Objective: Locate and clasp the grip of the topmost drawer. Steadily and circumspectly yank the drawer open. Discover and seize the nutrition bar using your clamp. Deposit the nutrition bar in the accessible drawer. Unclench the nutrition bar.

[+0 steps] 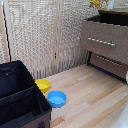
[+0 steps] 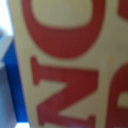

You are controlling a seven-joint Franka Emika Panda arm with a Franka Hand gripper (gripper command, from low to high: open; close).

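Note:
The nutrition bar (image 2: 70, 65) fills the wrist view, a yellow packet with big red letters, very close to the camera. One blue fingertip (image 2: 6, 60) of my clamp lies against its edge; the other is hidden behind the packet. In the exterior view the bar is a small yellow patch (image 1: 95, 4) at the top edge, above the dresser, and the clamp itself is cut off there. The topmost drawer (image 1: 105, 40), brown with a slim silver handle (image 1: 102, 42), stands out forward of the drawer below, with a dark opening (image 1: 114, 16) along its top.
A lower brown drawer (image 1: 107, 65) sits shut under the top one. A black fabric bin (image 1: 20, 97) stands at the exterior view's left. A yellow bowl (image 1: 43, 85) and a blue bowl (image 1: 56, 99) rest on the wooden floor. A woven screen (image 1: 35, 35) backs the scene.

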